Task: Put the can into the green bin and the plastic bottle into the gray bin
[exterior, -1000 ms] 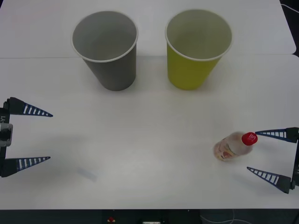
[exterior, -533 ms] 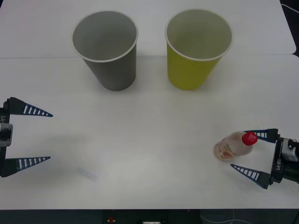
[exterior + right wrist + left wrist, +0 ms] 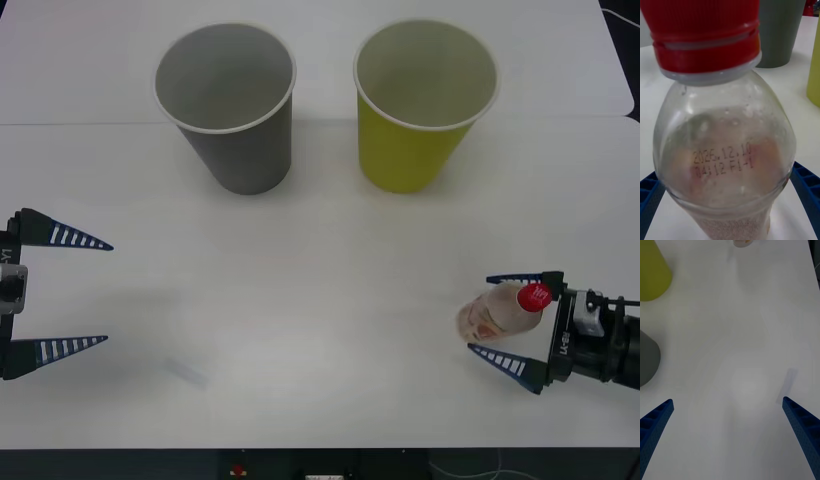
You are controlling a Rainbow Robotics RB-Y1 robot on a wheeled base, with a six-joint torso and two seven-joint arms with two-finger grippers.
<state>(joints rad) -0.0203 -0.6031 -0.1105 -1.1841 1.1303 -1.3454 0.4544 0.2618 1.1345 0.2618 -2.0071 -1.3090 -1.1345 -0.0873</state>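
On the white table [image 3: 320, 330], at the far side: gray bin [image 3: 228, 105] and green bin [image 3: 424, 102], both upright, side by side, well apart from everything nearer. No can anywhere on the table, and none to be made out inside the green bin from this angle.

At the near right edge: right gripper [image 3: 507, 317], pushed well in toward the table's middle over the past second, from out by the edge to flanking the plastic bottle [image 3: 497, 312]. Fingers wide apart, one on each side of the bottle just under the red cap [image 3: 534, 296], not yet pressing on it. Same story from the right wrist: bottle [image 3: 724, 150] looming close between the two blue fingers [image 3: 807, 191], clear wall and printed date code facing the camera, gray bin [image 3: 780, 32] behind it.

Bottle itself unmoved by the approach, standing upright with the cap up. Likely meaning for the task: reach finished, closing on the bottle next, then a long carry across to the gray bin at the far left.

At the near left edge: left gripper [image 3: 85, 293], parked, fingers spread wide, holding nothing, touching nothing. From its wrist, bare table between its fingers [image 3: 657, 420].
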